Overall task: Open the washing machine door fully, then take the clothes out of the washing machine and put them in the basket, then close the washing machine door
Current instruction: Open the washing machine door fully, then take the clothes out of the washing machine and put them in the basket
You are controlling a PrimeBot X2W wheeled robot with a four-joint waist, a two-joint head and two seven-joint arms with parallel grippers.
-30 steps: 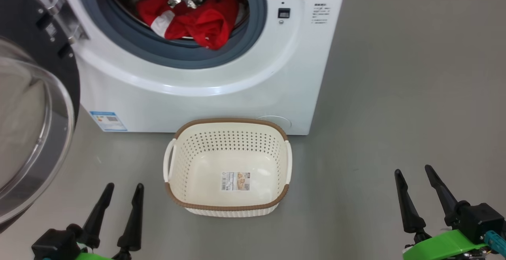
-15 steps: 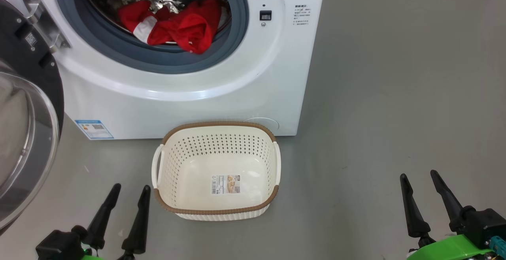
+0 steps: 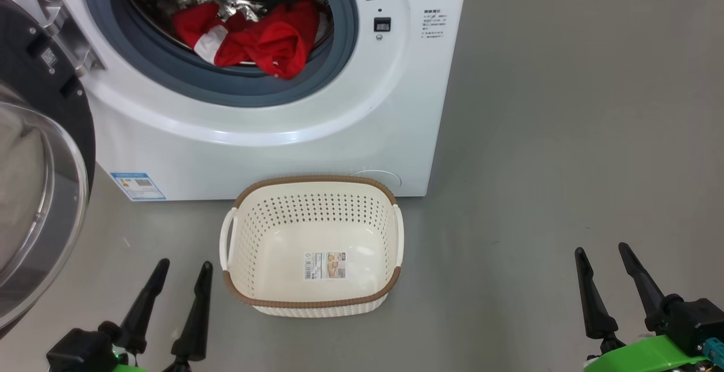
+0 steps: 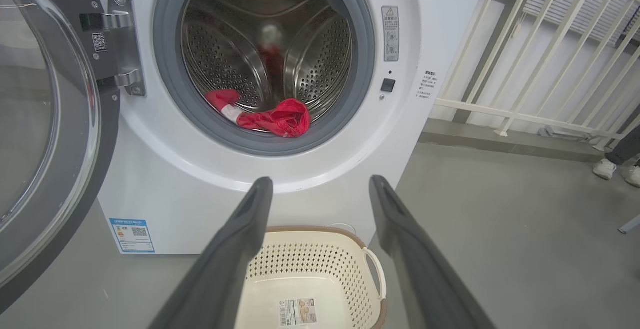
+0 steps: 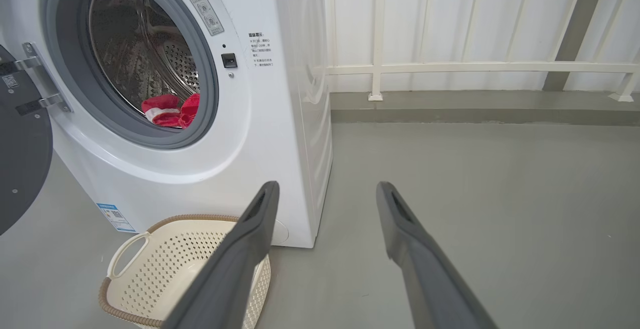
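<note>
Right, big white front-loading washing machine (image 3: 271,140) sits at 11 o'clock in the head view, and its large round door with glossy black rim and bulging clear glass bowl (image 3: 39,180) is swung wide open on the metal hinge (image 3: 68,33), out at 9 o'clock. Bright red thin fabric clothes with white trim (image 3: 254,35) lie bunched at 6 o'clock of the perforated steel drum (image 4: 270,49), one red fold drooping onto the grey rubber gasket (image 3: 226,86). Small cream-white perforated plastic basket with brown woven-look rim (image 3: 314,180) stands upright on the grey floor (image 3: 565,134), just in front of the washer's base at 6 o'clock from the opening, label sticker (image 3: 325,264) on its bottom. Left gripper (image 3: 185,263) at 7 o'clock, just beside the basket's left handle, not touching it, jaws spread wide with nothing between them. Right gripper (image 3: 602,249) at 5 o'clock, well apart from the basket, jaws likewise spread, nothing held. Small blue label sticker (image 3: 138,185) at the washer's lower left front corner. White railing (image 5: 450,66) runs behind the machine in the right wrist view; a person's white shoes (image 4: 615,171) at 3 o'clock in the left wrist view
</note>
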